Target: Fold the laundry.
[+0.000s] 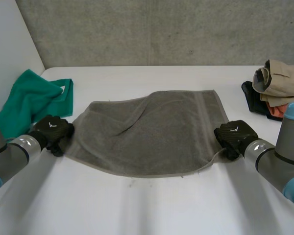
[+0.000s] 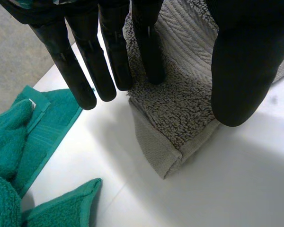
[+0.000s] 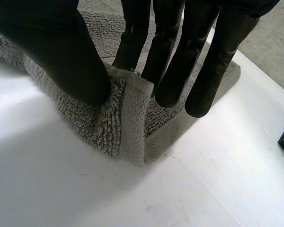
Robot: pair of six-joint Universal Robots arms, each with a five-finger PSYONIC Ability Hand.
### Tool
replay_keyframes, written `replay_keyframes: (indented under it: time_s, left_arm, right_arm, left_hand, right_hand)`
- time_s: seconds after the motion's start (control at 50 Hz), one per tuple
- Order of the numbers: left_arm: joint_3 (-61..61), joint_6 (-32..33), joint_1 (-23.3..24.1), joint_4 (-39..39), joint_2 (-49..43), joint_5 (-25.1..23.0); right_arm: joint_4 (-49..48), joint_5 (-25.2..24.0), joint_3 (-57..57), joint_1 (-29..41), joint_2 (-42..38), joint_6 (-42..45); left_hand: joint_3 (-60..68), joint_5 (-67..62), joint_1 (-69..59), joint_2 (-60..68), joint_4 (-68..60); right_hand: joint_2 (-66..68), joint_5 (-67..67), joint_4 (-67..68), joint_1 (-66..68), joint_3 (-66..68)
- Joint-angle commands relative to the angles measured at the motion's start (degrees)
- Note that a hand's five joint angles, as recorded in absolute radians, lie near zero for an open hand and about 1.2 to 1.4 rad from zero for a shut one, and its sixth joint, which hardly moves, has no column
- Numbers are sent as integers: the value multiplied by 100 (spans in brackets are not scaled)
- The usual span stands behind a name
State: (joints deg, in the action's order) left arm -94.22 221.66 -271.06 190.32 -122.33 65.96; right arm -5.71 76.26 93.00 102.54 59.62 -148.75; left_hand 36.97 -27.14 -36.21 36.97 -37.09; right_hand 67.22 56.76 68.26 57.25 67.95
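Note:
A grey towel (image 1: 147, 132) lies in the middle of the white table (image 1: 147, 205), folded over with a rumpled upper layer. My left hand (image 1: 51, 132) sits at its near left corner. In the left wrist view that hand (image 2: 109, 52) is open, its fingers straight and its thumb apart, and the towel's corner (image 2: 180, 109) is pushed up in a fold between them. My right hand (image 1: 235, 137) is at the towel's near right corner. There the right hand (image 3: 61, 52) pinches a raised ridge of the towel (image 3: 99, 123) between thumb and fingers.
A green towel (image 1: 32, 100) lies crumpled at the table's left edge, close beside my left hand (image 2: 42, 127). A pile of tan, orange and dark clothes (image 1: 279, 85) sits at the far right. A grey wall stands behind the table.

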Motion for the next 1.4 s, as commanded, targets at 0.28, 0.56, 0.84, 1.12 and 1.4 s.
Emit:
replay_keyframes:
  time_s: [0.28,0.56,0.84,1.12,1.4]
  left_arm:
    - [668,-8,70,-4,-546,40]
    - [791,-114,650,-65,6,1060]
    - [282,-70,589,-65,122,831]
    - [-211,-61,132,-21,412,94]
    - [17,-17,62,-4,-45,67]
  right_arm:
    - [0,3,7,38,-29,4]
    - [26,47,-45,38,6,4]
    - [44,38,7,126,6,4]
    - [35,12,7,135,-29,13]
    - [0,12,25,135,-47,13]
  left_hand:
    - [3091,-3074,-3167,3091,-3078]
    - [4303,-4286,-4379,4303,-4291]
    - [942,-925,-1018,942,-929]
    - [455,-438,-531,455,-442]
    - [50,-33,-126,49,-37]
  right_hand:
    - [1278,1324,1174,2275,1205]
    - [1278,1324,1174,2275,1205]
    - [1278,1324,1174,2275,1205]
    - [1278,1324,1174,2275,1205]
    - [1278,1324,1174,2275,1205]
